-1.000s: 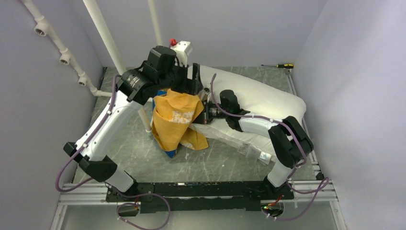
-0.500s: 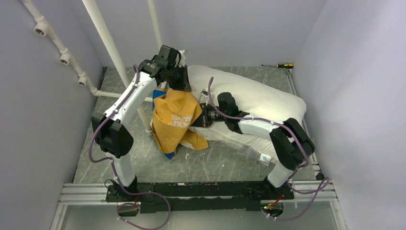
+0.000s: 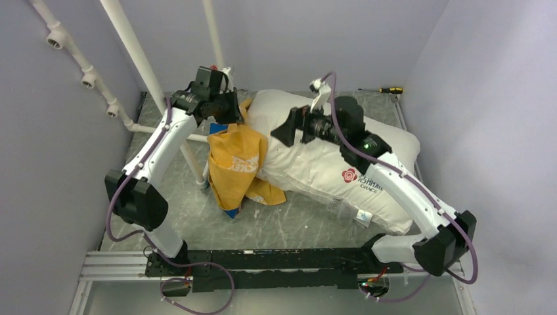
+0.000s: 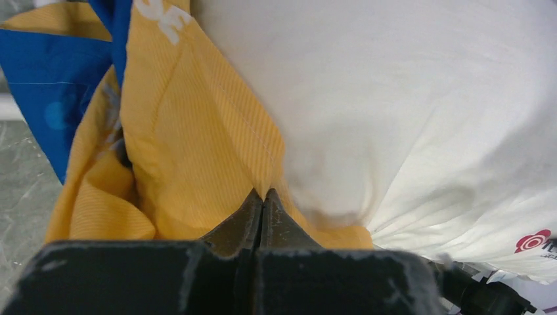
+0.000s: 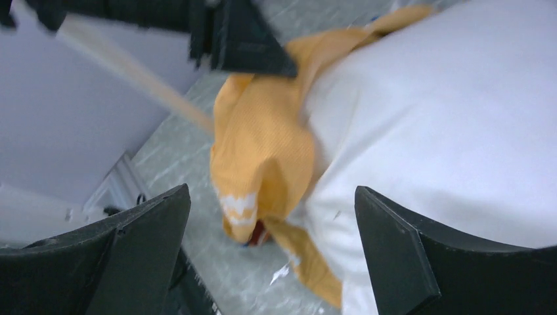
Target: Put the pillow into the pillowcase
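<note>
Yellow-orange is most of what shows on that thin blue-and-orange fabric pillowcase (image 3: pixel 238 161), bunched up at the left end of the big plump white stuffed pillow (image 3: pixel 328 167) and drooping down onto the grey marbled table (image 3: pixel 295 226); the pillow lies across the far right of the table, logo facing up, and only its left end looks to be poking into the mouth of the case, so nearly all of it is outside; your left gripper (image 4: pixel 263 197) is clamped on the orange hem, right where the cloth meets the white pillow, and from the wrist view I can't tell if it caught a bit of pillow skin along with it; your right gripper (image 5: pixel 270 191) is hanging over the pillow's upper left part with its jaws spread wide and nothing in them, aimed toward the case; so I'd call this the early stuffing stage, mouth started over one end and barely any progress past that; next move, imo, needs the right side to get a hold on the other lip of the opening or on the pillow, so the mouth is stretched wide and the case can be dragged rightwards along the pillow while the left pinch anchors its edge; that fat pillow and floppy case will likely bunch at the corner if you pull from one side only
</note>
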`<action>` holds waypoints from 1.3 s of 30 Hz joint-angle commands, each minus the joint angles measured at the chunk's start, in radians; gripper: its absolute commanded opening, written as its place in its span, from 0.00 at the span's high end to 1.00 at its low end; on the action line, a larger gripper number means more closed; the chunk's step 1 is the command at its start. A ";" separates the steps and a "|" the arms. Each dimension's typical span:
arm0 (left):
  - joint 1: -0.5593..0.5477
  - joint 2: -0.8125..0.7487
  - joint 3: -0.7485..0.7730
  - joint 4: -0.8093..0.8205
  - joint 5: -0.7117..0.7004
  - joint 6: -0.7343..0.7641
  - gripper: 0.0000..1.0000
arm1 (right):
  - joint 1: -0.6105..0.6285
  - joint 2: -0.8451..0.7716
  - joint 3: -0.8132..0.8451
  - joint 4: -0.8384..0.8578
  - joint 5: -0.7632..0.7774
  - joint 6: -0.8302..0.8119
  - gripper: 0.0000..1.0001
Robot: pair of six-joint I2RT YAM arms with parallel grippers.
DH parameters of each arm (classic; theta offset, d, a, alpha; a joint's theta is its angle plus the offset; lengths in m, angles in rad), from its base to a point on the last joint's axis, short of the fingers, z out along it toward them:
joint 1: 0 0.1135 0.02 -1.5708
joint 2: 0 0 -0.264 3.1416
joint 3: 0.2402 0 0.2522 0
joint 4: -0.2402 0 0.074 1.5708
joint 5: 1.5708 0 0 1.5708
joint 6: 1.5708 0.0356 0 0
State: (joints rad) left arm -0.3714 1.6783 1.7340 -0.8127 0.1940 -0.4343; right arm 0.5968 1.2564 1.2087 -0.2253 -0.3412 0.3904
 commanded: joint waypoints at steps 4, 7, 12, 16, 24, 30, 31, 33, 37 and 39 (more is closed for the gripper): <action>0.038 -0.127 -0.056 0.143 0.106 0.003 1.00 | -0.112 0.301 0.241 -0.069 0.034 -0.064 0.01; 0.038 -0.123 -0.054 0.136 0.141 0.007 1.00 | -0.127 0.470 0.413 -0.144 0.053 -0.117 0.01; 0.040 -0.113 -0.068 0.146 0.178 0.003 1.00 | -0.132 0.682 0.614 -0.267 -0.032 -0.181 0.07; 0.040 -0.110 -0.067 0.139 0.169 0.002 1.00 | -0.132 0.712 0.574 -0.246 -0.214 -0.174 0.73; 0.040 -0.167 -0.112 0.142 0.178 0.034 1.00 | -0.135 0.515 0.329 -0.108 -0.396 -0.114 1.00; 0.040 -0.284 -0.237 0.168 0.236 0.078 1.00 | -0.126 0.346 0.204 -0.097 -0.534 -0.117 1.00; 0.040 -0.316 -0.274 0.187 0.238 0.081 1.00 | -0.124 0.329 0.186 -0.108 -0.556 -0.121 1.00; 0.040 -0.385 -0.353 0.234 0.250 0.094 1.00 | -0.113 0.292 0.134 -0.115 -0.572 -0.117 1.00; 0.040 -0.549 -0.520 0.357 0.226 0.106 1.00 | -0.068 0.249 0.073 -0.169 -0.574 -0.144 1.00; 0.040 -0.617 -0.584 0.404 0.208 0.106 1.00 | -0.028 0.230 0.051 -0.183 -0.570 -0.151 1.00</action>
State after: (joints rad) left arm -0.3355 1.2003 1.2373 -0.5674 0.4099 -0.3527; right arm 0.5034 1.5379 1.3079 -0.2981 -0.8173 0.2577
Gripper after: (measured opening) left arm 0.007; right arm 0.009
